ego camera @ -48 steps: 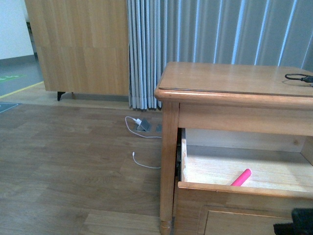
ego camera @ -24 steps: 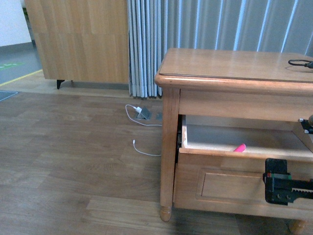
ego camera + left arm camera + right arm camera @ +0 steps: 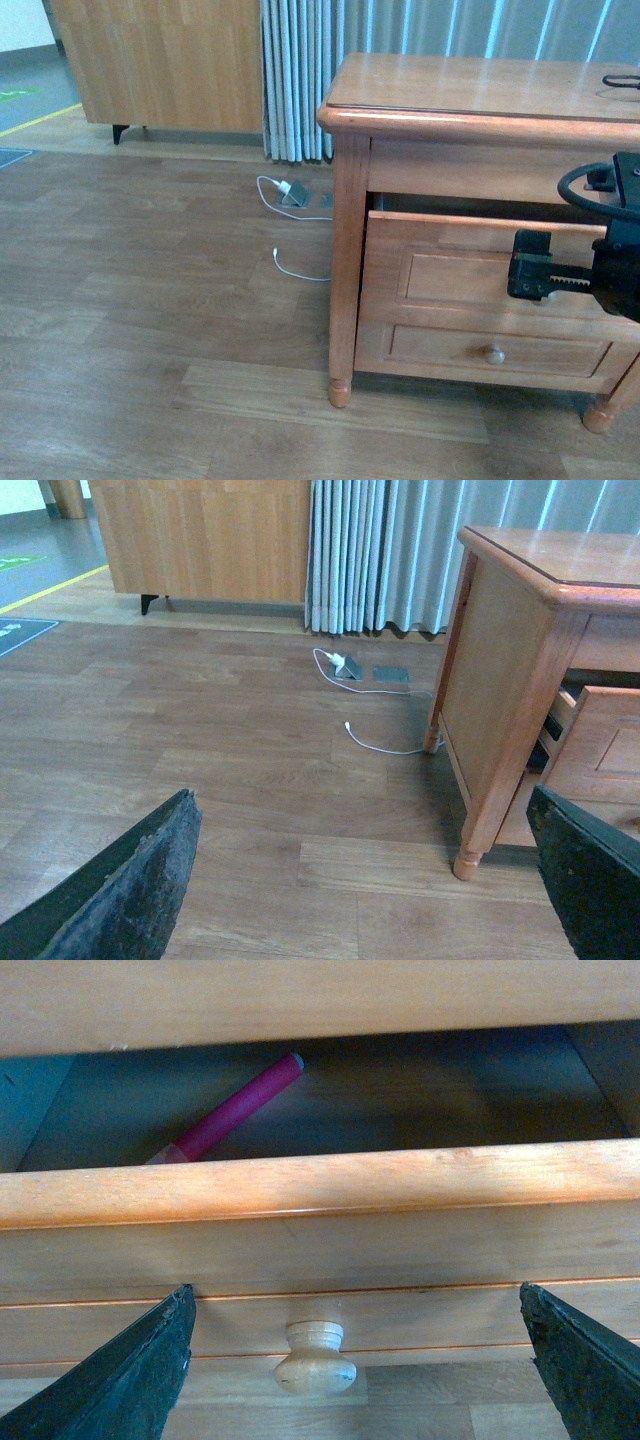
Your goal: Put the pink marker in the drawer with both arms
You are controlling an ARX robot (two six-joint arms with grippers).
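The pink marker (image 3: 235,1108) lies slantwise inside the drawer (image 3: 320,1185) and shows only in the right wrist view. In the front view the drawer (image 3: 440,280) stands slightly open at the top of the nightstand, and its front hides the marker. My right gripper (image 3: 535,275) is open and empty just in front of the drawer's front. In the right wrist view the right gripper (image 3: 355,1380) has its jaws wide apart either side of the pale knob (image 3: 315,1357), not touching it. My left gripper (image 3: 355,880) is open and empty above the floor, left of the nightstand.
The lower drawer is shut, with its own knob (image 3: 493,353). A white cable (image 3: 290,270) and a charger (image 3: 293,192) lie on the wood floor left of the nightstand leg (image 3: 341,390). A curtain (image 3: 300,80) and a wooden cabinet (image 3: 170,60) stand behind. A black cable (image 3: 620,82) lies on the nightstand top.
The drawer has gone from wide open to nearly shut. The marker no longer shows in the front view. My right gripper has risen from the bottom edge to the drawer's front.
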